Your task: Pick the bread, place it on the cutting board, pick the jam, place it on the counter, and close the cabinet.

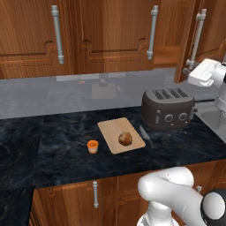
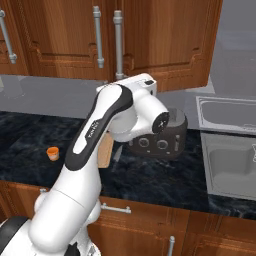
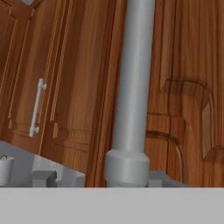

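The bread (image 1: pixel 125 138), a mottled brown lump, lies on the tan cutting board (image 1: pixel 114 130). Left of the board the small orange jam (image 1: pixel 92 146) stands on the dark marbled counter (image 1: pixel 57 145); the jam (image 2: pixel 53 153) also shows left of my arm. The cabinet (image 1: pixel 110 31) has its right door (image 1: pixel 187 39) swung outward. My gripper (image 1: pixel 196 73) is raised at the lower end of that door's grey bar handle (image 1: pixel 197 37). The handle (image 3: pixel 131 87) stands very close in the hand view. My fingers are open, one on either side of it.
A dark toaster (image 1: pixel 167 107) sits right of the cutting board, under my hand. A steel sink (image 2: pixel 227 150) is set into the counter further right. Closed cabinet doors with grey handles (image 1: pixel 57 33) span the wall to the left.
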Available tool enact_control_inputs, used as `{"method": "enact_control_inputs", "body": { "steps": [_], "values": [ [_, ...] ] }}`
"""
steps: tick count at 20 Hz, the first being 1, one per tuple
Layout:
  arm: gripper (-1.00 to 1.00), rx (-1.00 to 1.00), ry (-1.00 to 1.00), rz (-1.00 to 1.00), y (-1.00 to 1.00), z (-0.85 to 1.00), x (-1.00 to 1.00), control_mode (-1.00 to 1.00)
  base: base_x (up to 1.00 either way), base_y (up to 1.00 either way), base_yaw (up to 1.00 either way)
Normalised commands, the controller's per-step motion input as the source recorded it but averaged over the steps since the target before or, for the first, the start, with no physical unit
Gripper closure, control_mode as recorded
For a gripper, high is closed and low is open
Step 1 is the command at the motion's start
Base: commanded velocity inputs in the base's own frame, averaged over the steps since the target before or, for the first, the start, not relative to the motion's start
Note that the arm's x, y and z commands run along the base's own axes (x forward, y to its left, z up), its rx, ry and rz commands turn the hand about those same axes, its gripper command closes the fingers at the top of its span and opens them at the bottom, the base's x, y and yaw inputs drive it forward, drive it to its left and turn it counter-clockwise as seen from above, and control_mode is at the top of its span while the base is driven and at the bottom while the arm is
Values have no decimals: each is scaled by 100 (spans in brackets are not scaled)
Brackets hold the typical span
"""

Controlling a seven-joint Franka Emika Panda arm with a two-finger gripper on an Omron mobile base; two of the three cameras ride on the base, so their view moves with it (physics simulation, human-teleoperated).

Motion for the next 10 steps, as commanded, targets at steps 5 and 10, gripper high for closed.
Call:
{"method": "enact_control_inputs", "body": {
  "steps": [5,10],
  "values": [
    [-100,0,0,0,19,0,46,-100,0,0,0],
    [-100,0,0,0,15,0,47,-100,0,0,0]
  ]
}}
